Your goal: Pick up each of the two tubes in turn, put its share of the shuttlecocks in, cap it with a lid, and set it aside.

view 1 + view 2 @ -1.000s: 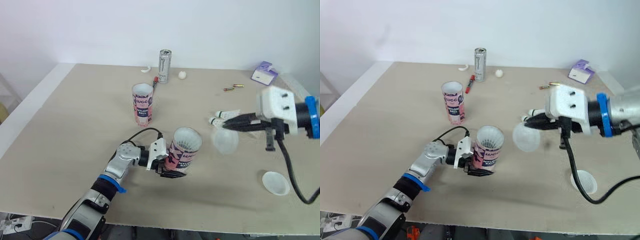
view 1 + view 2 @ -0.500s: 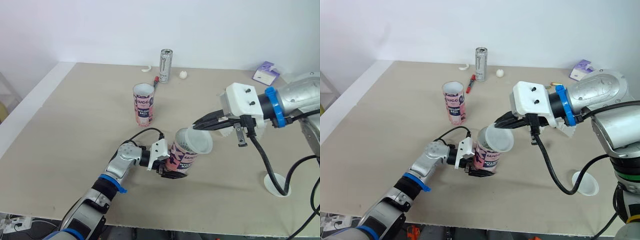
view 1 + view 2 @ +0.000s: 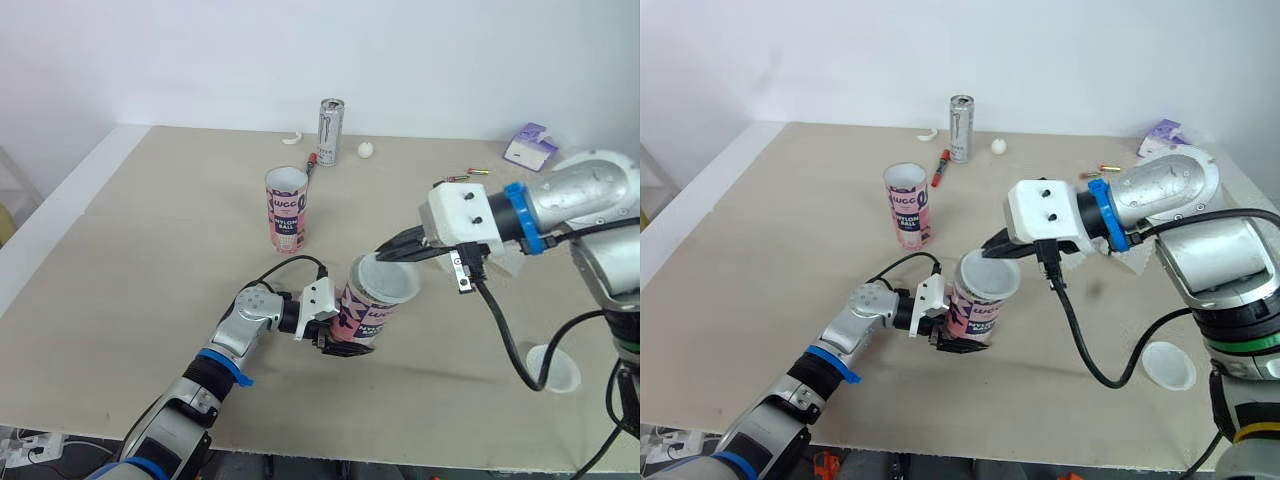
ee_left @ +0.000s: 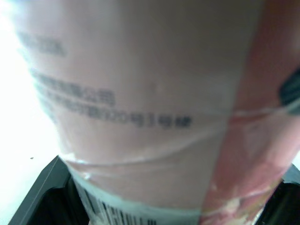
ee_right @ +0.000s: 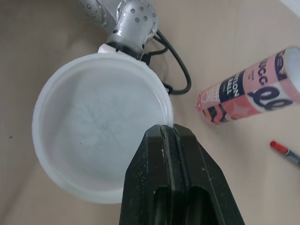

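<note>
1. Left end effector clamped the tilted pink tube near the tabletop's front edge.
2. Right end effector pinched the translucent lid by its rim — at the tube's mouth.

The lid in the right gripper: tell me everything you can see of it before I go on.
The lid is a round, shallow cap of translucent white plastic with a raised rim, and faint lines show through its middle. The right gripper pinches its rim at one edge, fingers shut. The lid sits across the mouth of the pink tube, which the left gripper clamps near its base. Whether it is pressed fully home cannot be told.
</note>
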Robot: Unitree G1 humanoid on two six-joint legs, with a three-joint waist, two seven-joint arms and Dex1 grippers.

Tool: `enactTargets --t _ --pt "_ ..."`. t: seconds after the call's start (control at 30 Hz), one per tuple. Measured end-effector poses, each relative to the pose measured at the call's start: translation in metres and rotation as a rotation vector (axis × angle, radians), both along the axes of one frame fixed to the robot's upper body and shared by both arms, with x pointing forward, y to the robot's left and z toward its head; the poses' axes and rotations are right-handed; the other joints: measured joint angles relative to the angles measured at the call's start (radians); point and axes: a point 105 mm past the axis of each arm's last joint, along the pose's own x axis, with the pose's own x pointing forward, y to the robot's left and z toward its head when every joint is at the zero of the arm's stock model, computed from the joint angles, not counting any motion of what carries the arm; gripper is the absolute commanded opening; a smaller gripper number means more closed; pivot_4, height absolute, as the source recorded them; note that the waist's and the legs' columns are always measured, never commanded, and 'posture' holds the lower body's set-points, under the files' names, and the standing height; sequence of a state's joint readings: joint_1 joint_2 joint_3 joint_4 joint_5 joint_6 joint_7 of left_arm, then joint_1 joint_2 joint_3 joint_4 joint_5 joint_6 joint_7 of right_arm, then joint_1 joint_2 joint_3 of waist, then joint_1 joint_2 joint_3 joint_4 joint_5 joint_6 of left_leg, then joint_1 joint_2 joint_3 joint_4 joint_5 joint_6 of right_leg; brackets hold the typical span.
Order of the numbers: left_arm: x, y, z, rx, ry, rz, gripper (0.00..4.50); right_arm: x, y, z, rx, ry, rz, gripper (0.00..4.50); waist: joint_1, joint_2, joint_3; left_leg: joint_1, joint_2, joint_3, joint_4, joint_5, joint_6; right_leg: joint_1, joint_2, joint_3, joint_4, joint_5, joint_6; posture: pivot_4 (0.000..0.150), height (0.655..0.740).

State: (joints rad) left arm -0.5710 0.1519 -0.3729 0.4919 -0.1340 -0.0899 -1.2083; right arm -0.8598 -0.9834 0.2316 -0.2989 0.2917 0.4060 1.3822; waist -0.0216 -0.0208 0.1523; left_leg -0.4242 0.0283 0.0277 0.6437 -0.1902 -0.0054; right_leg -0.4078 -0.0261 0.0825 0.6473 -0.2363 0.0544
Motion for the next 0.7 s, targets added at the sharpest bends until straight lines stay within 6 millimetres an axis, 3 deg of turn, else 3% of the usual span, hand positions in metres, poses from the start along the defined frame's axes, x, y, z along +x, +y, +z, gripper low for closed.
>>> enactTargets --t 0.7 --pt "0.0001 -0.0002 -0.0001 0.001 0.003 0.003 3.68 0.0034 0.0025 -0.0021 -0.026 -0.013 0.017 0.05 0.000 0.000 0.000 0.000 0.000 0.000 0.000 0.000 0.000 0.000 0.000 0.000 0.000 0.000 0.000 0.150 0.7400"
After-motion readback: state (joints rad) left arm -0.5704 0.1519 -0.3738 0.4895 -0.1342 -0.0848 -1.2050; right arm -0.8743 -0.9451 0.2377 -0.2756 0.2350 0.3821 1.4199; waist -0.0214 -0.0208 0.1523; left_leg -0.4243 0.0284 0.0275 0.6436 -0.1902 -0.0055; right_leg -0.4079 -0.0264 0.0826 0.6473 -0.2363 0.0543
